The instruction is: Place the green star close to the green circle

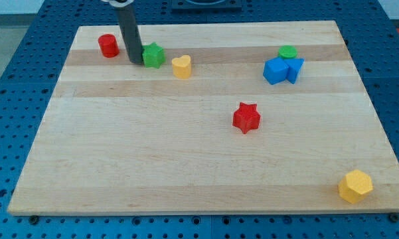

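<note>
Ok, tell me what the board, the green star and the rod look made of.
Board: pale wood, judging by the lengthwise grain and plank-like strips, with a smooth, matte finish. Green star: probably plastic, evenly coloured, slight sheen. Rod: dark and smooth, metal or plastic, I cannot tell which; my tip sits at the star's left side.

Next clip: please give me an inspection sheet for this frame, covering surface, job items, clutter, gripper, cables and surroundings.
Surface: wooden board, flat.
Job's things: green star near the view's top left; green circle at top right, behind the blue blocks.
Clutter: red cylinder, yellow heart, red star, yellow hexagon.
Grippers: none; my tip sits against the green star's left side.
Cables: nothing seen.
Surroundings: blue perforated table.
</note>
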Tool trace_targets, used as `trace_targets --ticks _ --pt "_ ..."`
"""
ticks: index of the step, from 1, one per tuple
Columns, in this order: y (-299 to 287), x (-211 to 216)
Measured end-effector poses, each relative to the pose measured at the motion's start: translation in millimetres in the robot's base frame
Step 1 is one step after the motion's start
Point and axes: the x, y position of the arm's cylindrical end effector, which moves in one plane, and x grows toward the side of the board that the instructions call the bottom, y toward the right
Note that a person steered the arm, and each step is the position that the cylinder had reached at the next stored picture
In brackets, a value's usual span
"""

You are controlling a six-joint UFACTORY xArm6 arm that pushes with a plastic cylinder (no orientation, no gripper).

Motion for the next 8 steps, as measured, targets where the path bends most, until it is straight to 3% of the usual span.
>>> trace_targets --ticks 1,3,4,6,8 --pt "108.4 -0.1" --pt "108.6 -19.8" --pt "187.5 -19.9" --pt "229.3 -35.3" --pt "216.2 -15.3"
